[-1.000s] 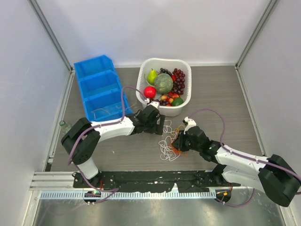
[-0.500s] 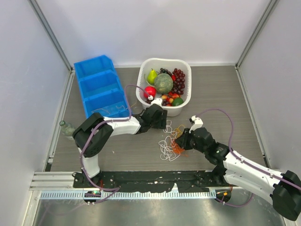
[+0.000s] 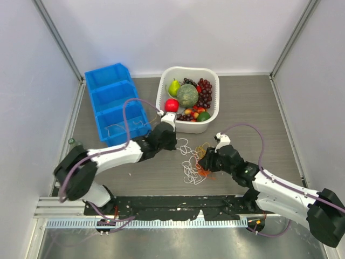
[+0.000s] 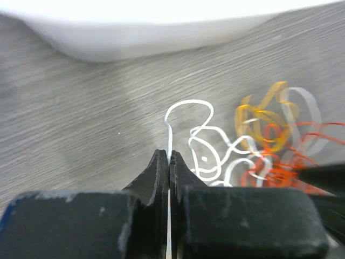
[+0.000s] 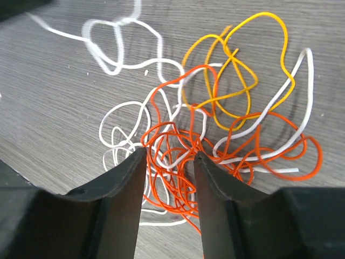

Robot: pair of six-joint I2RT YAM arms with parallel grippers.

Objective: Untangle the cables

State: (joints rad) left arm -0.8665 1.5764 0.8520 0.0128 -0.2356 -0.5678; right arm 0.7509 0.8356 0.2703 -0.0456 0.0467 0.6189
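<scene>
The tangle of cables [image 3: 195,162] lies on the grey wood-grain bench [image 3: 248,108], in front of the white plastic basket [image 3: 188,68] of mixed fruit and between the two hands. The left hand [image 4: 169,162] is clenched: its black fingers meet with no gap, and a thin white cord [image 4: 169,137] is pinched between the tips. From the tips that strand runs away from the hand and then curves into a loop on the bench. The far part of the left wrist view is blurred, and only the basket's pale wall can be made out there. The right hand [image 5: 168,162] is released, its fingers standing apart over the near edge of the tangle. The dense knot of thin orange-red cord [image 5: 178,143] sits in the gap between them; whether the fingers touch it cannot be told. A thin yellow-orange cord [image 5: 257,15] forms several overlapping loops beyond the orange-red knot, crossing both it and the white strands. More white loops lie spread on the bench on the left arm's side of the knot. In the top view, a blue plastic bin [image 3: 108,86] with three compartments stands just left of the basket, well apart from the cables.
</scene>
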